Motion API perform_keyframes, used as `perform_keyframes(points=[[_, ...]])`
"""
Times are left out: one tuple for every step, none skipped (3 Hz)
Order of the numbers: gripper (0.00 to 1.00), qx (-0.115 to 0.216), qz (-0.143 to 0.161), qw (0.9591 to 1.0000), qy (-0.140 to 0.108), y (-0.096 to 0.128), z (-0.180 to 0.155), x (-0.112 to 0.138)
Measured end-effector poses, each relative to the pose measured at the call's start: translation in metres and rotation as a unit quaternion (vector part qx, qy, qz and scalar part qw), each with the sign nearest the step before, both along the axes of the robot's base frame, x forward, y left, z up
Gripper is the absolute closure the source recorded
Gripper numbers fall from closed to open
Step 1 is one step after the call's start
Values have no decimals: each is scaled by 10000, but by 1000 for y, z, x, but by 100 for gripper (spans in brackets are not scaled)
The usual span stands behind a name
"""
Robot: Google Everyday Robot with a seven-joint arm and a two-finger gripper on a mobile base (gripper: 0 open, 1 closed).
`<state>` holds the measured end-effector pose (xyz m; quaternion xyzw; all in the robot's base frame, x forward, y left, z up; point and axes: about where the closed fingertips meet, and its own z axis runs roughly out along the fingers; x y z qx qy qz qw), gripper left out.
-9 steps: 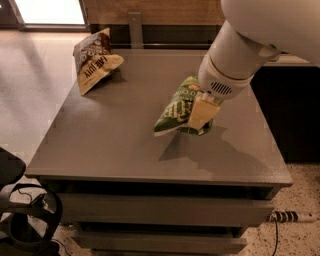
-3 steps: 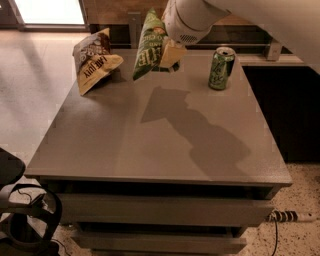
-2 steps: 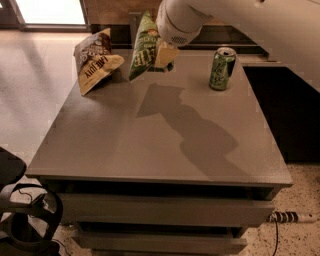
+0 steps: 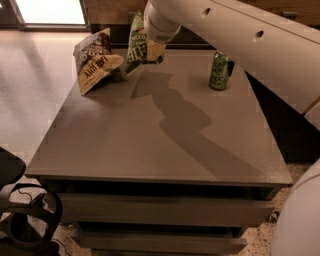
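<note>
With fingers clamped on the crinkled green chip bag (image 4: 134,36), the gripper (image 4: 153,51) now hangs at upper left beside the brown paper snack bag (image 4: 95,62), no longer over the middle of the grey desk (image 4: 150,145).

A: Furniture?
B: Grey table (image 4: 110,140), flat top, two drawers underneath. Dark unit (image 4: 295,127) just beside, at right.
A: Floor and light?
B: Pale glossy floor (image 4: 30,75) at left. Bright window (image 4: 50,11) far left, wood panelling (image 4: 107,10) beside.

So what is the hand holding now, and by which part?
The hand, above the far left of the table, grips a green chip bag by its right edge, beside the brown chip bag.
</note>
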<state>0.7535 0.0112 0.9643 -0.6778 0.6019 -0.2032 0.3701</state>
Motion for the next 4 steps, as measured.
perform_keyframes(points=[[100,-144,51,9999,-55,10,-12,29],[100,-178,114,9998,18,14,-31,60],[100,-264,154,9994,154,19,-53,84],[100,-482,190,9980,351,24,-74,96]])
